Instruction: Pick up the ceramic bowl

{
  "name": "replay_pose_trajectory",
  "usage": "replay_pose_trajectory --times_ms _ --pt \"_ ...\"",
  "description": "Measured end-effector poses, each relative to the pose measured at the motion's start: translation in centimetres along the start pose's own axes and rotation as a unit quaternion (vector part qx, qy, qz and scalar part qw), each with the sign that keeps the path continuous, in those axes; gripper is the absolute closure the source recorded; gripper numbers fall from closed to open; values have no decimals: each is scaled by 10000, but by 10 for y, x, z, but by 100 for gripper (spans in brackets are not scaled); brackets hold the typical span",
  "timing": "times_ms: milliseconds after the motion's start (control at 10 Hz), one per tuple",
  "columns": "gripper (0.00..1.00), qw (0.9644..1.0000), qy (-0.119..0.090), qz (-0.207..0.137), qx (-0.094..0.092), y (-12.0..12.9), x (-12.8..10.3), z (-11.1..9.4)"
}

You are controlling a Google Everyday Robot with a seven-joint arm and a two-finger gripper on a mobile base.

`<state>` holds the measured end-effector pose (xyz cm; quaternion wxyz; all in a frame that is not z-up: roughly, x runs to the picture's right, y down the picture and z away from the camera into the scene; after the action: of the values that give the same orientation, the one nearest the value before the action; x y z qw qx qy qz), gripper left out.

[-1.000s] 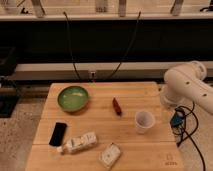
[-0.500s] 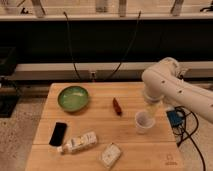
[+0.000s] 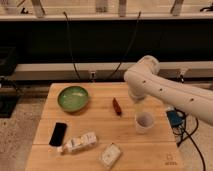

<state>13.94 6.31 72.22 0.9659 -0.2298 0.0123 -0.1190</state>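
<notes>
The ceramic bowl [image 3: 73, 97] is round, shallow and glossy green with a darker rim. It sits upright on the far left part of the wooden table [image 3: 105, 132]. My white arm [image 3: 160, 87] reaches in from the right, its elbow high over the table's far middle. The gripper [image 3: 138, 101] hangs below it, just above the white cup [image 3: 144, 121], well right of the bowl. Nothing shows in the gripper.
A small red object [image 3: 116, 106] lies between bowl and cup. A black phone [image 3: 58, 133], a white-labelled bottle [image 3: 80, 143] and a pale flat pack [image 3: 111, 155] lie along the front. Black cables [image 3: 75, 55] hang behind the table. A blue item [image 3: 174, 119] sits at the right edge.
My arm has swung left from the table's right edge over the middle, toward the bowl. The objects on the table have not moved.
</notes>
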Motion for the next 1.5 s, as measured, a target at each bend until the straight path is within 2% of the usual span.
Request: replay_pose_trajectory --times_ms 300,600,800,1000,1200,1400,1500 --pt "20 9992 51 -381 74 -15 -30 3" --pt "20 9978 65 -641 143 -25 -44 6" --pt "20 9953 64 -946 219 -39 -72 10" --pt "20 9921 72 -1220 268 -48 -88 15" --pt "20 9905 76 -1342 275 -50 -90 19" --pt "20 9877 35 -1530 330 -59 -109 24" --pt "20 9868 34 -1586 339 -60 -111 25"
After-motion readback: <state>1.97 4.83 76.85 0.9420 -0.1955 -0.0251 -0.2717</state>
